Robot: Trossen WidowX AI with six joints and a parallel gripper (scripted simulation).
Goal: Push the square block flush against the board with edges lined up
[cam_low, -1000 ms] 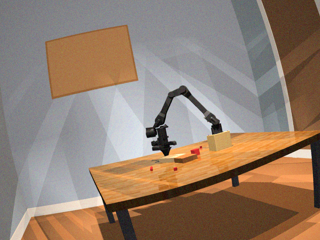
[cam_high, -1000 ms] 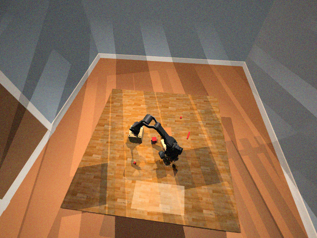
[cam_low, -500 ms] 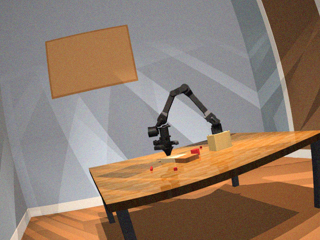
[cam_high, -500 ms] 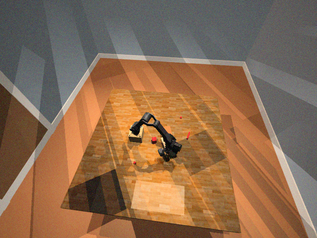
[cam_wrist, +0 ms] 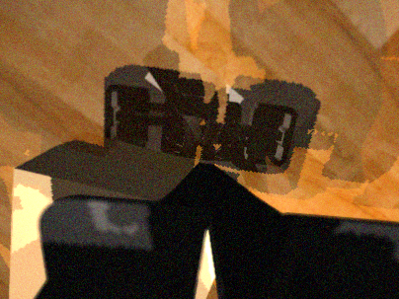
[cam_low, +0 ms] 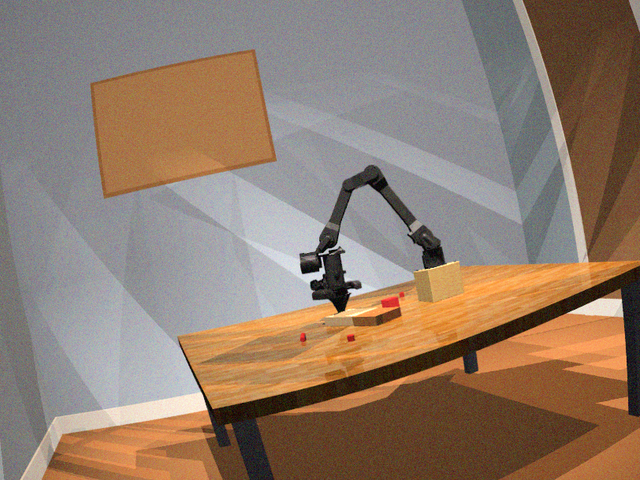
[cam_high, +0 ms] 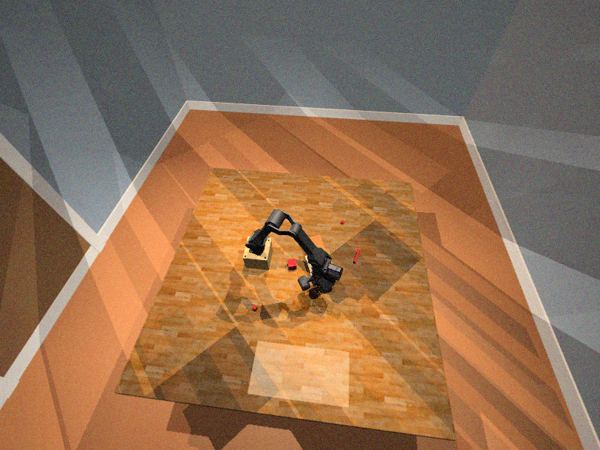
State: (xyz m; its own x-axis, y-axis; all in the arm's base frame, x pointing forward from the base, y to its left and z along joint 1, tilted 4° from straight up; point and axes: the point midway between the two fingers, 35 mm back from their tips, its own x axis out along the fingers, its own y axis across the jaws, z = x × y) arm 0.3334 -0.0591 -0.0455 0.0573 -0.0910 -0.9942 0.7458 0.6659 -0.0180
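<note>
I have my gripper [cam_high: 314,294] [cam_low: 341,310] [cam_wrist: 204,171] shut and empty beside the pale board [cam_high: 308,266] [cam_low: 339,320] [cam_wrist: 30,221]; the brown block [cam_high: 318,241] [cam_low: 368,320] lies at its far side. I judge this the pushing step; next, nudge low, align edges, then withdraw.

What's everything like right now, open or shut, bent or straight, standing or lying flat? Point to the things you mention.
Pincer [cam_high: 314,294] [cam_low: 341,310] [cam_wrist: 204,171]: shut, empty
Arm [cam_high: 306,240] [cam_low: 339,205]: bent
Cream piece [cam_high: 308,264] [cam_low: 338,321] [cam_wrist: 31,216]: lying flat
Brown piece [cam_high: 318,241] [cam_low: 368,320]: lying flat
Red stick [cam_high: 356,256] [cam_low: 303,337]: lying down
</note>
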